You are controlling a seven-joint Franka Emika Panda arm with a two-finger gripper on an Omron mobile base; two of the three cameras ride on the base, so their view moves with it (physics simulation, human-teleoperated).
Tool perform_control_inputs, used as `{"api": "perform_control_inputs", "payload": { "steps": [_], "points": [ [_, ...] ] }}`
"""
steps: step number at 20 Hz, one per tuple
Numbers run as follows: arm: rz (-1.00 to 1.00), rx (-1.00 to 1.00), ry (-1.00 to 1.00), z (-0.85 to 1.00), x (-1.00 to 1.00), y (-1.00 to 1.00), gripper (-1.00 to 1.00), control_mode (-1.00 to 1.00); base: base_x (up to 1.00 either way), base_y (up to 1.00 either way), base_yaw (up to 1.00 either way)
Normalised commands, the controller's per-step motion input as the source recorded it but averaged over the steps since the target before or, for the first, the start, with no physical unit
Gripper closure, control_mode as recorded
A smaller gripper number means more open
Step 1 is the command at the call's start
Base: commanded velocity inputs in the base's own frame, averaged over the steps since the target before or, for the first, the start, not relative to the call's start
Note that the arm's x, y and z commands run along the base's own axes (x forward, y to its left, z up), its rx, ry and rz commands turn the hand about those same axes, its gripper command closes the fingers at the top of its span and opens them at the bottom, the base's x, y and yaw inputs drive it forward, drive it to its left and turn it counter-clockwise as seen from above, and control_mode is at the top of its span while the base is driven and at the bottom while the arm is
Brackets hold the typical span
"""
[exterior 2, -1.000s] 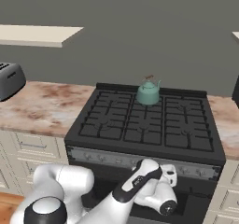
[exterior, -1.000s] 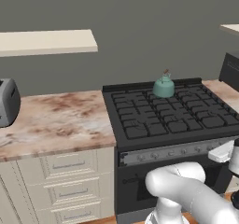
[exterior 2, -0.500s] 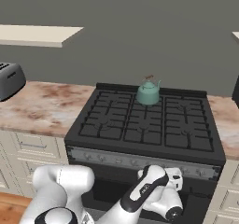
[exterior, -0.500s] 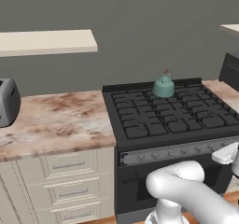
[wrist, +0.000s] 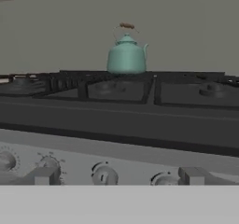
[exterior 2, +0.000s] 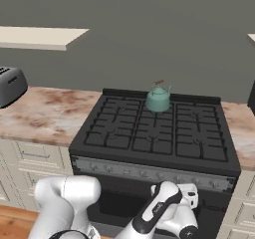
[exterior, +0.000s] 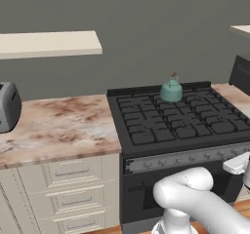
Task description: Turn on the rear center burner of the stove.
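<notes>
Hand view alone shows spread jaws straddling a knob (wrist: 104,175) below the teal kettle (wrist: 126,55).

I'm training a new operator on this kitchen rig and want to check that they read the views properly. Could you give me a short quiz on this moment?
1. True or false: the kettle sits on the front left burner of the stove.
2. In the hand view, what does the tool face at close range? A: the knobs. B: a sink. C: a fridge door.
3. Fill in: the toaster stands on the counter to the stove's ____.

Key: 1 false, it sits at the rear center of the stove. 2 A. 3 left.
</notes>
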Motion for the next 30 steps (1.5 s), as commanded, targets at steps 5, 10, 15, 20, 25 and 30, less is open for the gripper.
{"api": "perform_control_inputs", "payload": {
  "steps": [5, 10, 15, 20, 25, 30],
  "points": [
    [-0.01, 0.0, 0.0, -0.26, 0.04, -0.14, -1.0, -1.0, 0.0, 0.0, 0.0],
    [-0.01, 0.03, 0.0, -0.11, 0.14, -0.06, -1.0, -1.0, 0.0, 0.0, 0.0],
    [0.0, 0.02, 0.0, -0.2, 0.18, -0.1, -1.0, -1.0, 0.0, 0.0, 0.0],
    [0.0, 0.05, 0.0, -0.15, 0.22, -0.04, -1.0, -1.0, 0.0, 0.0, 0.0],
    [0.0, 0.06, 0.0, -0.12, 0.24, -0.12, -1.0, -1.0, 0.0, 0.0, 0.0],
    [0.0, 0.03, 0.0, -0.16, 0.26, -0.17, -1.0, -1.0, 0.0, 0.0, 0.0]
  ]
}}
